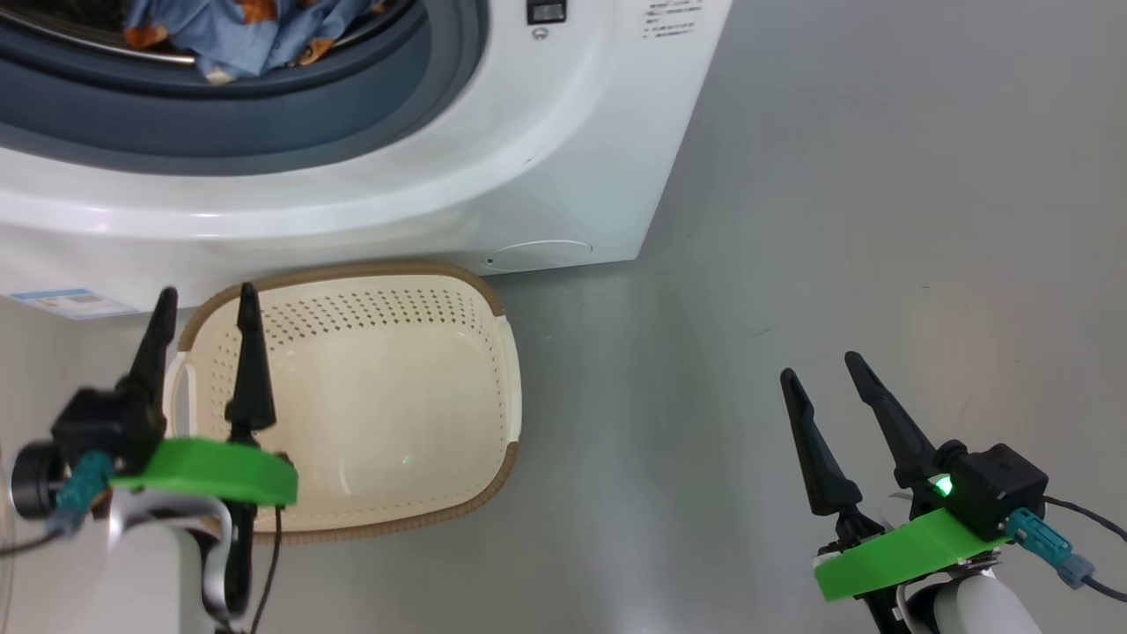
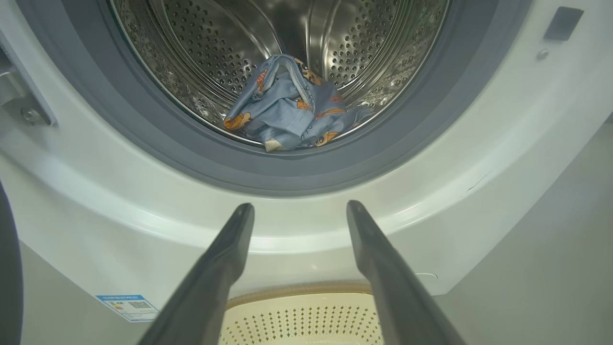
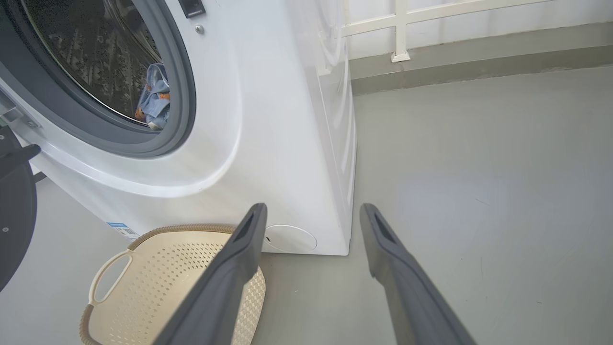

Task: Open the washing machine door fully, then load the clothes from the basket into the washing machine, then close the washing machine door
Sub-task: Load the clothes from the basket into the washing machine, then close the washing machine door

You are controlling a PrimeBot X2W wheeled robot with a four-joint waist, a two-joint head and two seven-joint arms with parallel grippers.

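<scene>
A: Starting with the clothes (image 2: 287,115): where are they seen?

B: They are heaped inside the machine (image 1: 528,158), at the bottom front of its drum (image 2: 373,43), above and beyond the left gripper (image 1: 207,293). Nothing is held by that gripper; its fingers (image 2: 215,278) are spread apart and pointed at the machine's front, below the opening.

A: And the basket (image 1: 387,308)?

B: It is set at the machine's foot, under the left gripper's tips. The right gripper (image 1: 819,365) is likewise parted and bare, off the machine's right corner, over the floor (image 1: 836,220). The door (image 3: 14,220) is swung out at the machine's left.
</scene>
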